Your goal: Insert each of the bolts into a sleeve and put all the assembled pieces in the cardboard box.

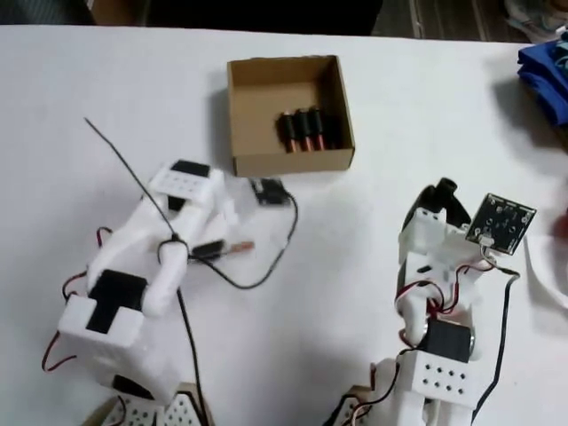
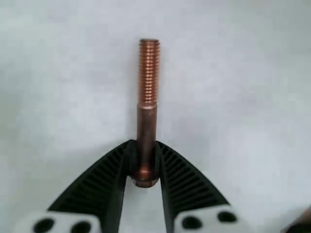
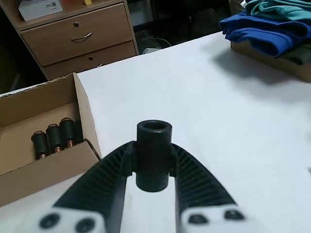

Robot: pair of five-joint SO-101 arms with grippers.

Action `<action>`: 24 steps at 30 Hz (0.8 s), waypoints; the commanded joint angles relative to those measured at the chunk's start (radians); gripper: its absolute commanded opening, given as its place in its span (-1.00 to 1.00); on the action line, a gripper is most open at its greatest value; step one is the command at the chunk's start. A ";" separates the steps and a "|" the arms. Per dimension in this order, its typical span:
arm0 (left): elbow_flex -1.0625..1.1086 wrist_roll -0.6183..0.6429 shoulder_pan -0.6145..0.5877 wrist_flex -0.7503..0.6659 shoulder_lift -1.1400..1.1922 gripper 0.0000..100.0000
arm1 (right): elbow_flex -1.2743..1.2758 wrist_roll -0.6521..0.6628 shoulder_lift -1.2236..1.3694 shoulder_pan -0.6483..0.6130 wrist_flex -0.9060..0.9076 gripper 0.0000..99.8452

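My left gripper [image 2: 145,162] is shut on a copper bolt [image 2: 147,97] near its head, and the threaded end points away over the white table. From above, that bolt [image 1: 240,247] lies low and level beside the left gripper [image 1: 218,249]. My right gripper [image 3: 153,162] is shut on a black sleeve [image 3: 154,145], held upright with its bore facing up. In the high view the sleeve [image 1: 443,189] sits at the right gripper [image 1: 439,200], well right of the bolt. The cardboard box [image 1: 241,115] holds three assembled pieces [image 1: 303,130], also visible as pieces [image 3: 53,137] inside the box [image 3: 83,114].
Folded blue cloth [image 1: 545,78] lies at the table's far right edge. A thin black cable [image 1: 142,182] runs across the left arm's side. A wooden drawer cabinet [image 3: 80,34] stands beyond the table. Bare white tabletop [image 1: 355,257] lies between the two arms.
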 commanded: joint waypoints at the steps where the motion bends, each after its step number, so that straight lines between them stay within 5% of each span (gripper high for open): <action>1: -0.071 -0.265 0.006 0.015 -0.008 -0.95 | -0.009 0.009 -0.028 0.002 -0.028 -0.96; 19: -0.107 -0.272 -0.014 -0.014 -0.009 -0.94 | -0.009 0.009 -0.028 0.001 -0.030 -0.96; 24: -0.113 -0.270 -0.049 -0.014 -0.009 -0.60 | -0.009 0.009 -0.028 0.001 -0.030 -0.96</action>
